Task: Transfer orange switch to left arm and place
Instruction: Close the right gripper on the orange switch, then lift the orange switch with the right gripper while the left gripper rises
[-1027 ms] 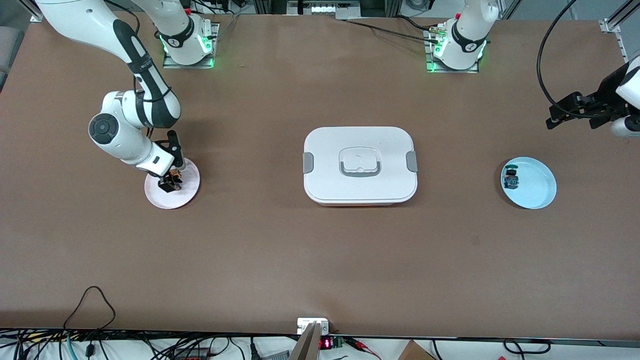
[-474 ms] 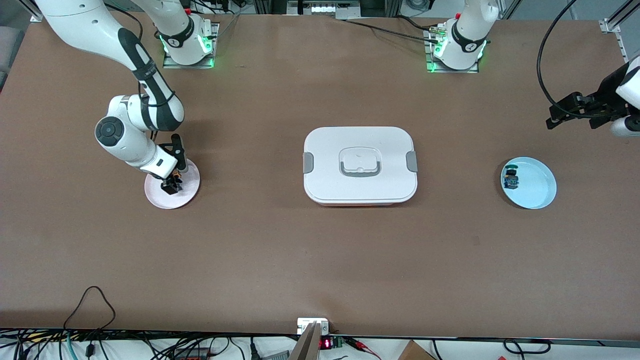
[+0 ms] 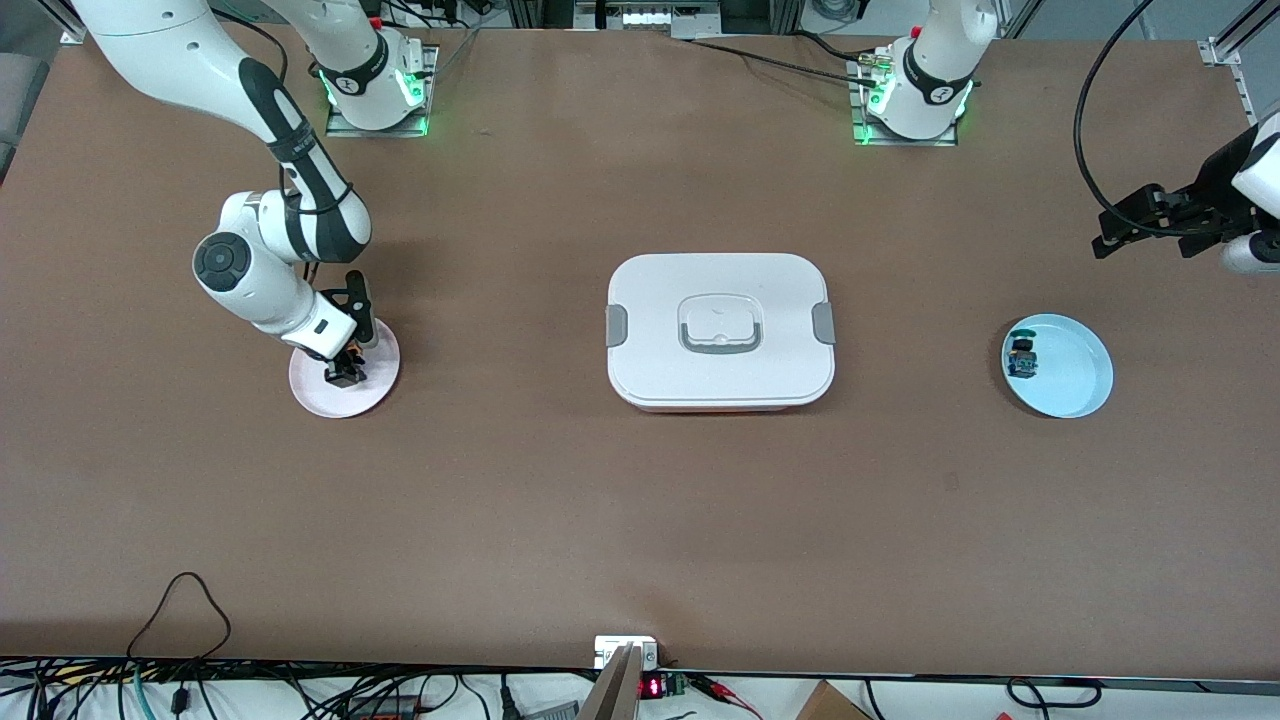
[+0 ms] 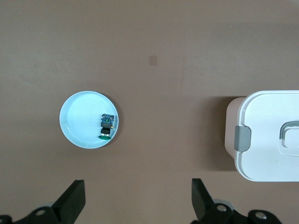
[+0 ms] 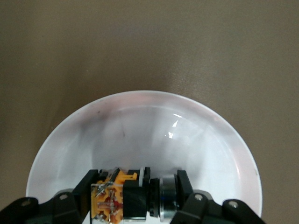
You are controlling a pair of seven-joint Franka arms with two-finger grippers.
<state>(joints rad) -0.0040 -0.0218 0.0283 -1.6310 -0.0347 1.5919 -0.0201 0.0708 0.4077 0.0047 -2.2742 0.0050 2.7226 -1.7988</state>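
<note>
The orange switch (image 5: pixel 126 196), black-bodied with an orange end, lies on its side in a pale pink plate (image 3: pixel 378 372) toward the right arm's end of the table. My right gripper (image 3: pixel 344 373) is down on that plate (image 5: pixel 140 126), and in the right wrist view the right gripper (image 5: pixel 136 193) is shut on the switch, one finger at each end. The white box (image 3: pixel 720 330) stands mid-table between the two plates. My left gripper (image 3: pixel 1145 240) waits open in the air at the left arm's end of the table; in the left wrist view the left gripper (image 4: pixel 138 203) holds nothing.
A light blue plate (image 3: pixel 1078 378) near the left arm's end holds a small switch (image 3: pixel 1021 355) with a green cap and blue body; the left wrist view shows this blue plate (image 4: pixel 77 121), that small switch (image 4: pixel 107 125) and the box (image 4: pixel 271 135) with its grey latch.
My right gripper has settled a little lower on the pink plate and shut on the orange switch. The left arm has not moved.
</note>
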